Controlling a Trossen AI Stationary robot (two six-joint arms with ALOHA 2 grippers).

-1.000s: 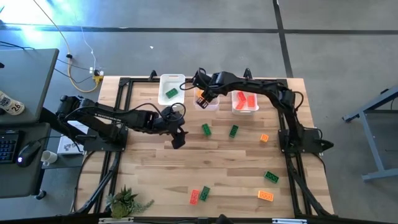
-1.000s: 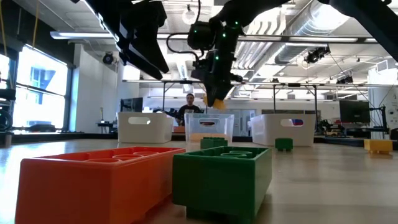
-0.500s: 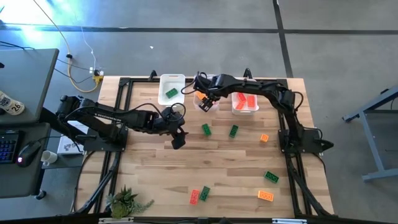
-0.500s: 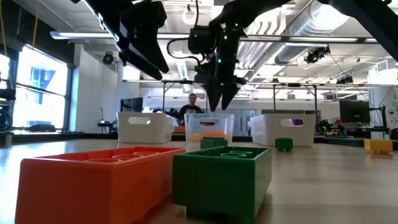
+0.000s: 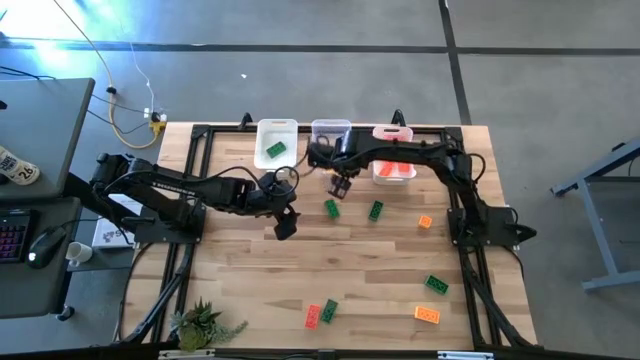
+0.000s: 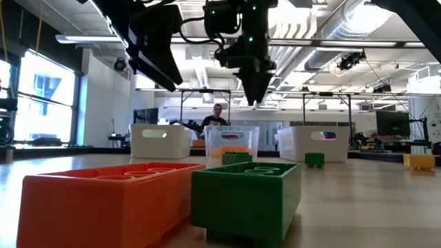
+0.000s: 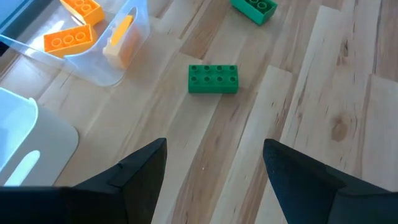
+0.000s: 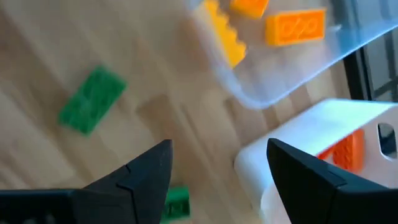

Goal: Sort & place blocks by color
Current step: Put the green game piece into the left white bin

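From overhead, my left claw (image 5: 286, 224) hangs over the bare middle-left of the wooden worktop (image 5: 250, 270), fingers spread apart and holding nothing. Behind it, along the far edge, stand three translucent bins: the left bin (image 5: 276, 142) holds a green block (image 5: 276, 150), the middle bin (image 5: 330, 132) holds orange blocks (image 7: 68, 40) that only my wrist cameras show clearly, and the right bin (image 5: 394, 165) holds red blocks (image 5: 392, 168). My right claw (image 5: 341, 186) hovers just in front of the middle bin, fingers spread wide and empty, near a loose green block (image 5: 331, 208) with a second green block (image 5: 375, 210) beside it. Further right lies a small orange block (image 5: 425, 222). Near the front edge sit a red block (image 5: 313, 316) touching a green one (image 5: 329, 309), then a green block (image 5: 436, 285) and an orange block (image 5: 427, 315). No brand or writing can be read on anything on the worktop. From worktop height the nearest two blocks fill the foreground and hide much of the surface; a person (image 6: 218, 117) shows partly behind the middle bin.
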